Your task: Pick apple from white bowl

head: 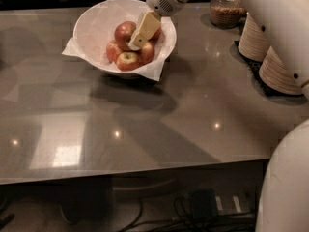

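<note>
The white bowl (91, 23), lined with crinkled white paper, stands on the grey table at the back left. Several apples lie in it. The large red apple (124, 33) with yellow streaks sits on top in the middle. A smaller apple with a yellow-green top (128, 60) lies in front of it. A deep-red apple (157, 34) is mostly hidden behind the gripper. My gripper (137, 41) reaches in from the upper right and hangs over the bowl, its tan tip right at the large apple's right side.
Two stacks of white plates (282, 69) stand on a dark mat at the right edge. A glass jar (224, 7) with brown contents stands at the back. My white arm (270, 13) crosses the upper right, and the base (285, 187) fills the lower right.
</note>
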Available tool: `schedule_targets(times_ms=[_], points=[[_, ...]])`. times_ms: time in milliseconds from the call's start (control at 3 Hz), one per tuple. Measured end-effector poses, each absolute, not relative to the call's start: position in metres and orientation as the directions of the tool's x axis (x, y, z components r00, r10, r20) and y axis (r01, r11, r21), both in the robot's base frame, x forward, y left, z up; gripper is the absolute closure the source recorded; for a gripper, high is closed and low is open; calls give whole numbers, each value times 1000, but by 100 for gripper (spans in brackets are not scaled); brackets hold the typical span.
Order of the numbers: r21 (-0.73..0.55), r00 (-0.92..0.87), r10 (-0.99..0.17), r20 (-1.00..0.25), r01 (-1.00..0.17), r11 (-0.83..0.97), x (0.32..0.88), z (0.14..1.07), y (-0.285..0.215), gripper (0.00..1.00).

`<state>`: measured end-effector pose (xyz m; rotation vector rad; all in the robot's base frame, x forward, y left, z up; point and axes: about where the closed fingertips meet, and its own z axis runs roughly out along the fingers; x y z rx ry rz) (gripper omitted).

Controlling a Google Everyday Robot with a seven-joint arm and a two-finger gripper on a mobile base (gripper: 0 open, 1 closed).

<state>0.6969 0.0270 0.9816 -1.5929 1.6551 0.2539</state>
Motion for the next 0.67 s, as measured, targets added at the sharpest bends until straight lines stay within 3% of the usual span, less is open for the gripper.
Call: schedule_targets(times_ms=[667], points=[[-361, 123, -720, -682, -914, 186, 701, 971, 36, 0]])
